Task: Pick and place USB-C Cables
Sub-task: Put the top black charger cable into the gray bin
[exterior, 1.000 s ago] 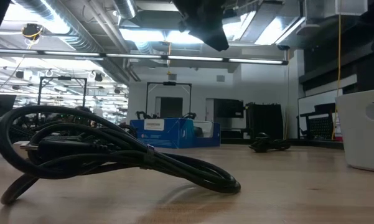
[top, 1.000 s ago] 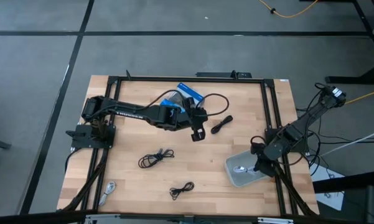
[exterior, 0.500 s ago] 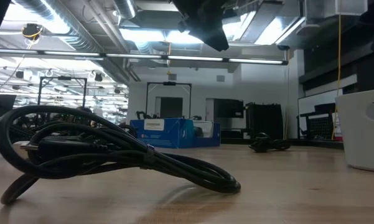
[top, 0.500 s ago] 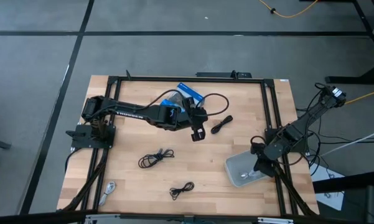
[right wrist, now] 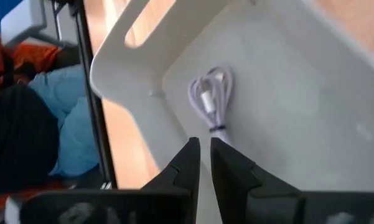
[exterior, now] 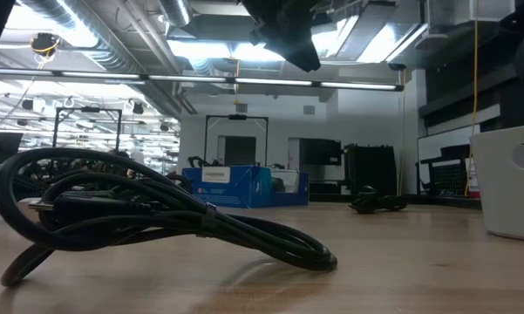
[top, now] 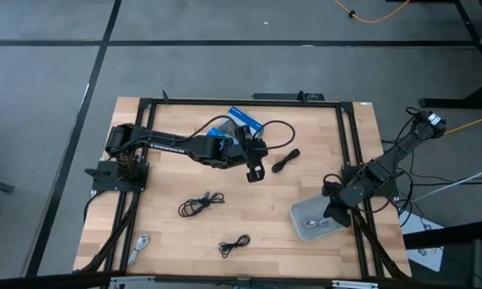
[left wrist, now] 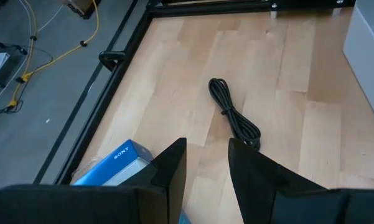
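Right hand [top: 334, 213] sat over the near edge of the white bin [top: 298, 215], empty, fingers nearly together with only a thin slit between them. The white cable [right wrist: 210, 99] lay coiled on the bin floor just ahead of its fingertips, not touching them. I read that as a finished drop: bin is the target, cable is in, hand is clear of it.

Left hand [top: 254, 170] hung above mid-table, fingers slightly apart, holding nothing. A black cable [left wrist: 234, 117] lay bundled on the table straight ahead of it, toward the bin side. The blue box [top: 242, 122] sat close behind that hand, next to the arm, not part of the job.

Still out on the table: a second black cable [top: 201, 203] and a third black cable [top: 234, 244], both on the near side of the left hand and well apart from it, plus another white cable [top: 139, 242] by the table's near left corner. One of five binned, by my count.
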